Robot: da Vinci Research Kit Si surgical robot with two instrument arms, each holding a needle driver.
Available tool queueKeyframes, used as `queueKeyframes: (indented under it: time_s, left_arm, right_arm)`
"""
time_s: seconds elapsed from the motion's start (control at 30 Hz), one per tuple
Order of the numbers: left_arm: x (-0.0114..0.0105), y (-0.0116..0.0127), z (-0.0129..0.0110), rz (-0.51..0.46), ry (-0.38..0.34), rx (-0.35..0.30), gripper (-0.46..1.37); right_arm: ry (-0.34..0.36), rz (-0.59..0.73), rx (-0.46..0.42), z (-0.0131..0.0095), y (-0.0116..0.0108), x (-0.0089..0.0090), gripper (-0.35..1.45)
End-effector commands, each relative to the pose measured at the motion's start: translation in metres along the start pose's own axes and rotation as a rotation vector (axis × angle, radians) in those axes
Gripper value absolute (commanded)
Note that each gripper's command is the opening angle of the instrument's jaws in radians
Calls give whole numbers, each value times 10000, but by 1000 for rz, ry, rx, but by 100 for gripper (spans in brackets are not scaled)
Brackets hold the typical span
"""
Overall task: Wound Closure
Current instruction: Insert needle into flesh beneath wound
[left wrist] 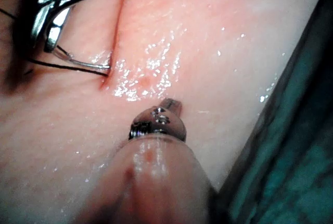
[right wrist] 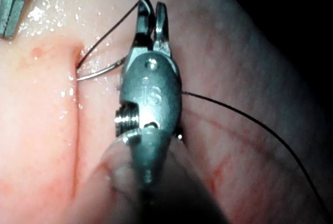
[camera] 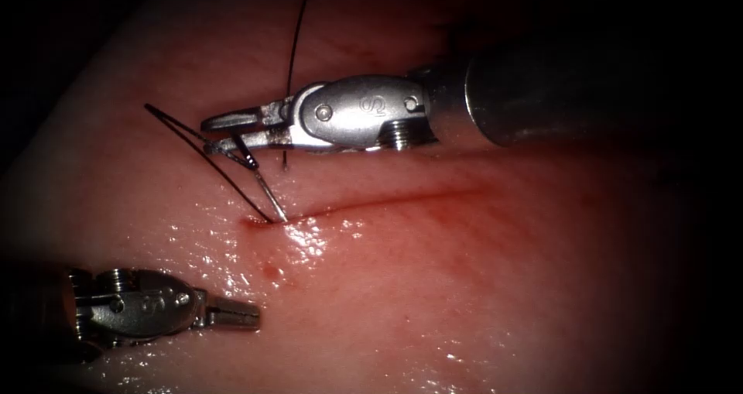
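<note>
My right tool reaches in from the right above the cut, its jaws open at the curved needle toward its tail end. The needle slants down from the jaws, and its tip touches the tissue at the cut's left end. In the right wrist view the needle curves behind the right tool to that same spot. Dark thread runs up out of view, and another strand slants to the cut's left end. My left tool rests low on the left, shut and holding nothing.
The tissue is wet and glistening near the cut's left end, with red fluid in small spots there. In the left wrist view the left tool lies close below the cut's end, with the right tool beyond it.
</note>
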Motion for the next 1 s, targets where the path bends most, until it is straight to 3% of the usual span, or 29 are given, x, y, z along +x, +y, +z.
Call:
queueKeyframes:
  time_s: [0.03, 0.23, 0.4, 0.57, 0.8, 1.0]
  left_arm:
    - [0, 0, 0, 0, 0, -5, -35]
    - [-2, 1, -2, 1, 0, -6, -35]
    - [-2, 2, -3, 1, -1, -6, -35]
    - [1, 4, -1, -1, 1, -9, -35]
    - [6, 6, 4, -4, 3, -14, -35]
    - [9, 8, 3, -12, 4, -16, -35]
  right_arm:
    - [-56, 14, -56, 0, -4, 3, -35]
    - [-132, -108, -102, -4, -27, 9, -35]
    - [-142, -203, -140, -16, -50, 18, -35]
    - [-164, -236, -259, -24, -74, 24, -35]
    - [-198, -194, -446, -15, -77, 23, -35]
    - [-222, -146, -527, -11, -67, 13, -35]
